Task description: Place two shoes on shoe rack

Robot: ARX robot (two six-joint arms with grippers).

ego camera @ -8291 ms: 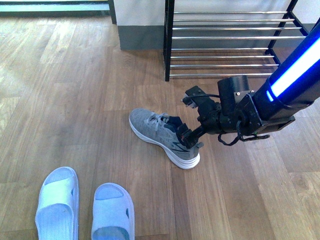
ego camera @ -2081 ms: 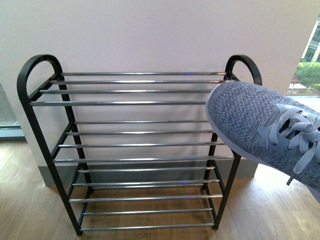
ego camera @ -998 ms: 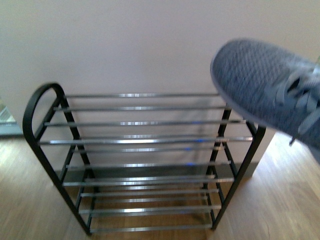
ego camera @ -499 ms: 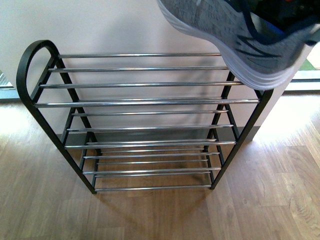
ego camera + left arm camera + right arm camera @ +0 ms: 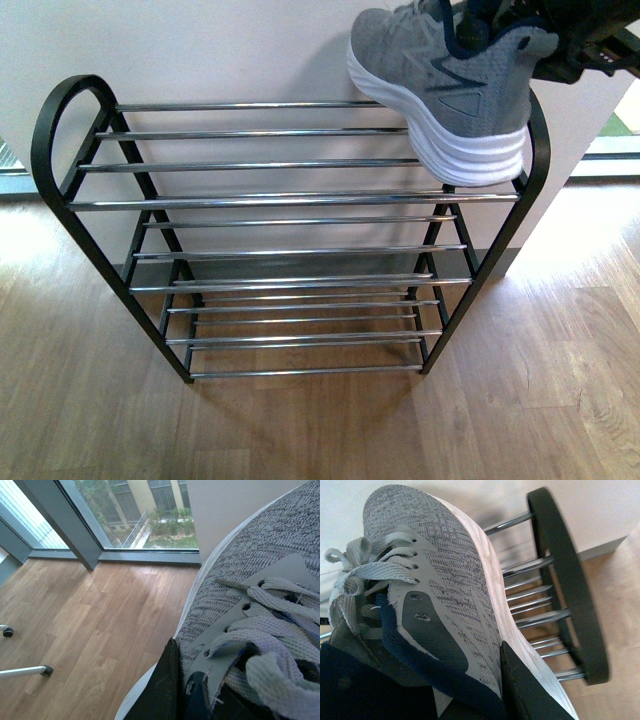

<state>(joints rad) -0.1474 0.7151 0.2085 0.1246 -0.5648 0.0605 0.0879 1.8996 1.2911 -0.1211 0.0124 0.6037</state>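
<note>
A grey knit shoe (image 5: 440, 90) with a thick white sole sits over the right end of the top tier of the black shoe rack (image 5: 300, 200), toe toward the wall. Its sole is at the silver rods; I cannot tell whether it rests on them. My right gripper (image 5: 500, 20) is shut on its dark collar; in the right wrist view the gripper (image 5: 465, 690) grips the shoe (image 5: 445, 565) beside the rack's side loop (image 5: 565, 580). My left gripper (image 5: 190, 695) is shut on the second shoe (image 5: 240, 595), held above the wood floor and out of the front view.
The rack stands against a white wall (image 5: 220, 50) on a wood floor (image 5: 300, 430). Its lower tiers hold nothing. In the left wrist view there is a floor-level window (image 5: 150, 525) and a chair leg with a caster (image 5: 25, 670).
The right-hand shoe has come down from above the rack to the right end of the top tier. A second ago it hung higher in front of the camera.
</note>
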